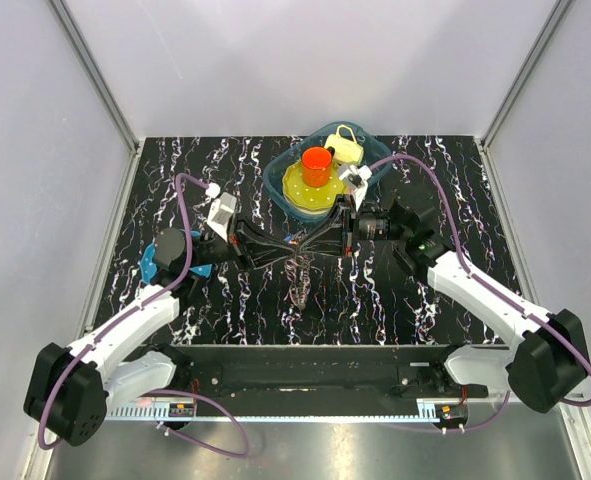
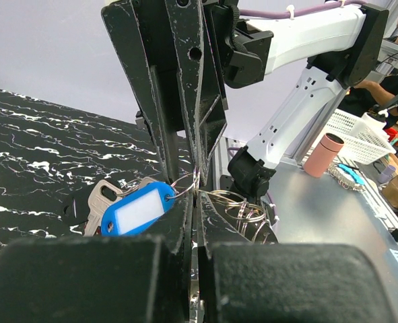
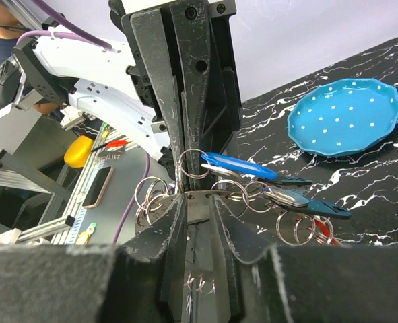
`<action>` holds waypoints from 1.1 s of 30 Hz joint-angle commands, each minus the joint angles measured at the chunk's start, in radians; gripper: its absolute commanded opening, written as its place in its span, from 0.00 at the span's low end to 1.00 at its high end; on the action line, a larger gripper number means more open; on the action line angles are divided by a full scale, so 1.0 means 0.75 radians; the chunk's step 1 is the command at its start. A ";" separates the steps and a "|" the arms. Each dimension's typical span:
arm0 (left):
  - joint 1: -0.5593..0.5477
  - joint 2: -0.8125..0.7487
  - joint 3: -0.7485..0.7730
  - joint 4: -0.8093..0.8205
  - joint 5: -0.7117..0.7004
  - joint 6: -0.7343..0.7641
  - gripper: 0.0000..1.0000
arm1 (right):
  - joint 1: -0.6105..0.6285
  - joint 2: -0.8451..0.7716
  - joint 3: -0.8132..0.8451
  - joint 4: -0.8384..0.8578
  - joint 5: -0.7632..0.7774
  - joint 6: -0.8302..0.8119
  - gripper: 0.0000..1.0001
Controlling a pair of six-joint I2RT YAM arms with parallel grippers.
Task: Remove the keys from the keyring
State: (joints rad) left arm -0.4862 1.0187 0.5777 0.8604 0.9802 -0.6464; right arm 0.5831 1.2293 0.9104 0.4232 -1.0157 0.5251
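— Where is the keyring (image 3: 151, 194) sitting right now?

— It isn't sitting at all. Both arms are holding it up between them over the middle of the black marbled table (image 1: 425, 290), with their tips meeting nose to nose. It's looking like a tangle of thin wire loops bunched at the pinch.

— And the claws?

— The left gripper (image 2: 193, 202) is clenching a thin strand of wire, with its fingers pressing almost flat together. The right gripper (image 3: 197, 202) is squeezing a flat bit of metal in the same bunch from the opposite side. I'm taking that for part of the ring, though I can't tell for sure.

— Where are the keys (image 3: 289, 196) hanging?

— They're dangling off the loops beside the fingers. A blue tag (image 2: 137, 210) with a white label is sticking out to one side, with a silver key just behind it. One key is showing a dark teal head, and something red is peeking out lower down. From above, the whole bunch is trailing from the pinch toward the near edge. I can't tell whether its end is touching the table.

— Anything else around?

— A blue dotted plate (image 3: 347, 118) is lying flat under the left arm. At the back a blue basin (image 1: 285, 175) is holding a yellow plate (image 1: 300, 190) and an orange cup (image 1: 317, 165).
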 commanded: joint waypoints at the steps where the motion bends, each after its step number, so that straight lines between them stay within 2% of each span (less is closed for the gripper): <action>1: 0.002 -0.004 0.003 0.135 0.010 -0.001 0.00 | 0.037 0.009 0.040 0.080 -0.020 0.014 0.25; 8: 0.002 0.004 -0.001 0.145 0.014 -0.011 0.00 | 0.047 0.009 0.050 0.070 -0.012 0.003 0.23; 12: 0.002 0.006 0.001 0.137 -0.008 -0.009 0.00 | 0.051 -0.001 0.050 0.053 -0.016 -0.009 0.27; 16: 0.002 0.012 0.007 0.137 -0.014 -0.018 0.00 | 0.051 -0.037 0.036 -0.016 0.019 -0.054 0.27; 26: 0.002 0.016 0.009 0.127 -0.014 -0.020 0.00 | 0.051 -0.044 0.054 -0.028 0.031 -0.074 0.27; 28: 0.002 0.018 0.011 0.125 -0.018 -0.022 0.00 | 0.049 -0.040 0.054 -0.022 0.031 -0.072 0.29; 30: 0.002 0.012 0.013 0.113 -0.022 -0.020 0.00 | 0.051 -0.042 0.052 -0.030 0.023 -0.070 0.36; 33: 0.002 0.004 0.013 0.109 -0.025 -0.016 0.00 | 0.051 -0.072 0.046 -0.075 0.043 -0.105 0.36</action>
State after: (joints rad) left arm -0.4824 1.0290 0.5735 0.8761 0.9913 -0.6651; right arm 0.5949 1.2194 0.9104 0.3809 -0.9928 0.4782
